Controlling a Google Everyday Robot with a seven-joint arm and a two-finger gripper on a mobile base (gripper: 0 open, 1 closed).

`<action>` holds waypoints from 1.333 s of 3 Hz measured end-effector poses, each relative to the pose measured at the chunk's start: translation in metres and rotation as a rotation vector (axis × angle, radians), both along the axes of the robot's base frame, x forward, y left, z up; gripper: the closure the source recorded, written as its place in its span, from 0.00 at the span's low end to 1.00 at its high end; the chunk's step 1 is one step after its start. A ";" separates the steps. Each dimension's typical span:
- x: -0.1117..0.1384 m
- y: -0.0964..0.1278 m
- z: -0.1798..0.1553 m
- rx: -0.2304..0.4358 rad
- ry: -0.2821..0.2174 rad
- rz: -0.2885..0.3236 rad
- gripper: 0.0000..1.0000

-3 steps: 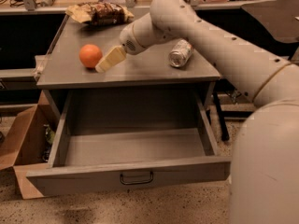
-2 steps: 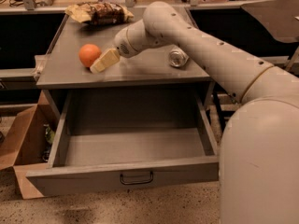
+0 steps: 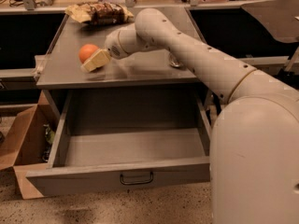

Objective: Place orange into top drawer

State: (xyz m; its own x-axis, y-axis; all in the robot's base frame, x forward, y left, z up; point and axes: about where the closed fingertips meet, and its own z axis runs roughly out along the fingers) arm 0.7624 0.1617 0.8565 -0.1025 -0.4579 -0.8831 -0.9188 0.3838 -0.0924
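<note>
Sitting on the grey counter [image 3: 140,73] toward its left front part, the orange [image 3: 86,51] touches the cream tip of the gripper [image 3: 95,61], which lies at the fruit's lower right side, low over the surface; whether the gripper is spread or closed cannot be told. The pale arm [image 3: 196,55] reaches in from the right across the counter, and a small metal object [image 3: 174,62] shows just behind it. A crumpled snack bag [image 3: 99,13] lies at the counter's back edge. Below the counter the top drawer [image 3: 133,148] stands open, with a dark handle [image 3: 136,178] at the middle of its front panel. A brown cardboard box [image 3: 23,143] sits on the speckled floor [image 3: 117,209] left of the drawer, and the robot's rounded body [image 3: 254,162] fills the right foreground
</note>
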 end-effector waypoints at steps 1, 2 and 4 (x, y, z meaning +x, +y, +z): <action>-0.005 0.011 0.006 0.022 -0.020 0.013 0.26; -0.010 0.013 0.006 0.029 -0.023 0.012 0.50; -0.023 0.008 0.009 0.040 -0.029 0.009 1.00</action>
